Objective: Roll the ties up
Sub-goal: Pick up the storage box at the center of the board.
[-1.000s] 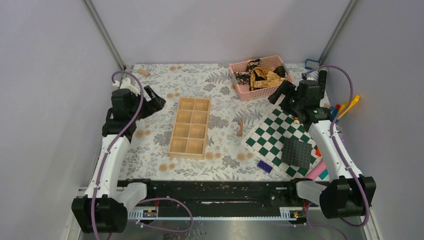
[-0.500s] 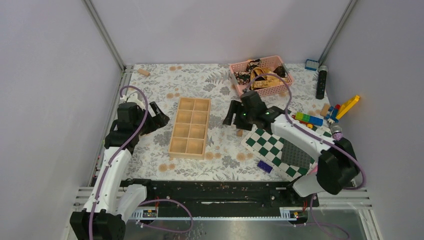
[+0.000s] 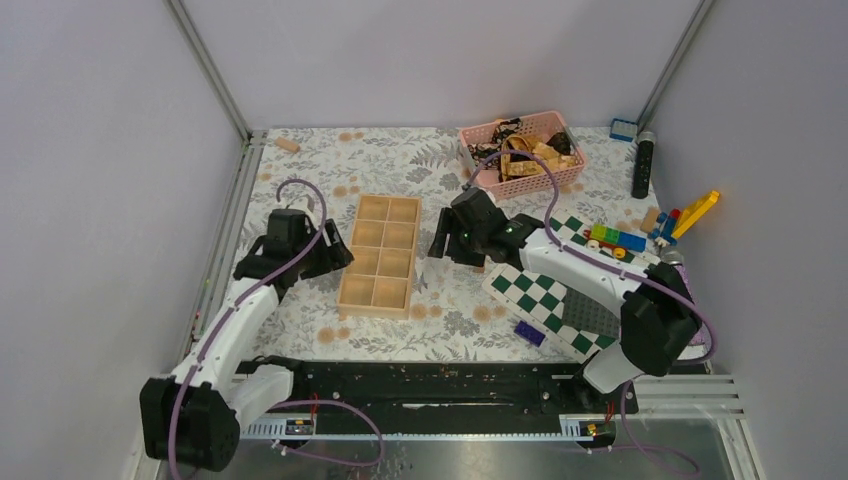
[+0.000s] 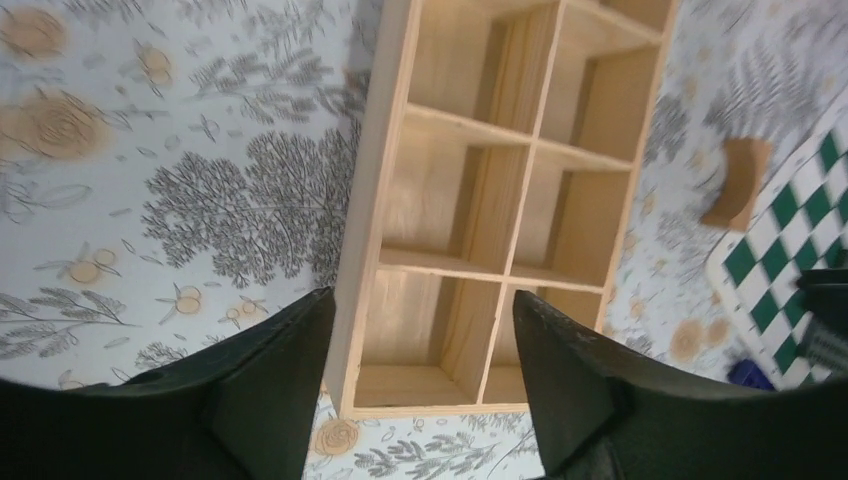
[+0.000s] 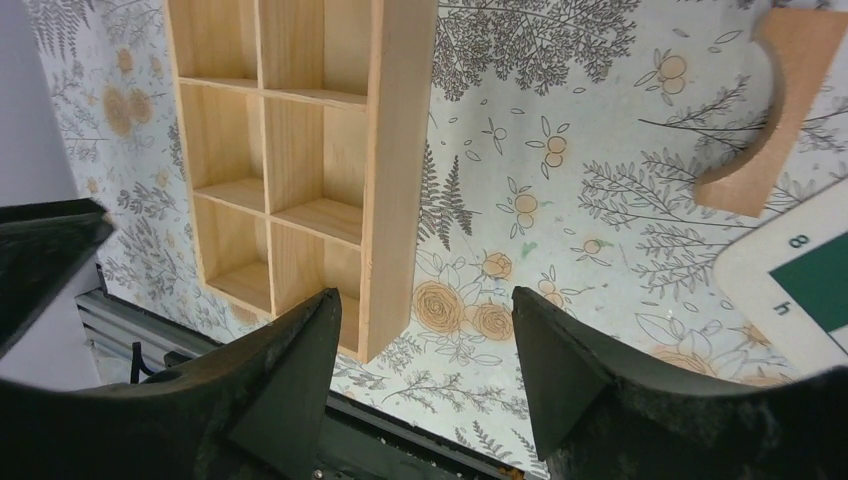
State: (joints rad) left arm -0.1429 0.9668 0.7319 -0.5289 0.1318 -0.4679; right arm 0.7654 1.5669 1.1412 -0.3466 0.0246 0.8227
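Observation:
The ties [image 3: 520, 152] lie bunched in a pink basket [image 3: 500, 181] at the back right: a shiny golden-tan one among dark printed ones. They show only in the top view. My left gripper [image 3: 338, 257] is open and empty, at the left side of the wooden tray [image 3: 378, 254]; in the left wrist view [image 4: 420, 330] its jaws straddle the tray's near left corner [image 4: 350, 300]. My right gripper [image 3: 443, 238] is open and empty, just right of the tray, above the floral cloth [image 5: 520, 220].
A curved wooden piece [image 3: 481, 256] lies beside the green-and-white checkered board [image 3: 545, 295]. A dark plate [image 3: 592, 312] sits on the board. Toy bricks [image 3: 615, 238] and a black cylinder [image 3: 641, 166] lie at the right. A small wooden peg [image 3: 288, 144] lies back left.
My right arm swung from the basket's right side leftward and forward to beside the wooden tray. My left gripper moved right and nearer, up to the tray's left edge.

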